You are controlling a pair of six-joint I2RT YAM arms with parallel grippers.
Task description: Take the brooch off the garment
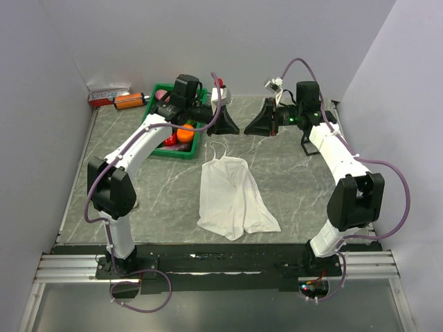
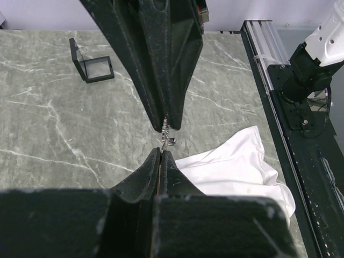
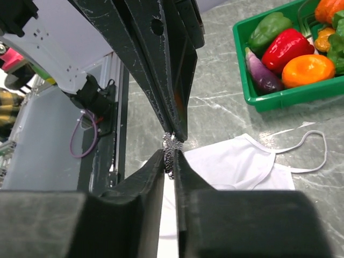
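The garment (image 1: 232,197), a white strappy top, lies flat on the marble table near the middle front, well below both grippers. At the back of the table the two grippers meet tip to tip above the surface. The brooch (image 3: 170,151), a small sparkling silver ornament, sits between the jaws of my right gripper (image 3: 170,156), which are shut on it. My left gripper (image 2: 162,152) is shut on a thin metal end of the brooch (image 2: 168,137). The brooch hangs clear of the garment (image 2: 236,172), with no cloth attached. From above, the brooch is too small to make out.
A green tray (image 1: 156,149) of peppers and other vegetables stands at the back left, just behind the left arm. A small black open box (image 2: 94,67) sits near the right arm. An orange item and a carton (image 1: 118,99) lie in the back left corner.
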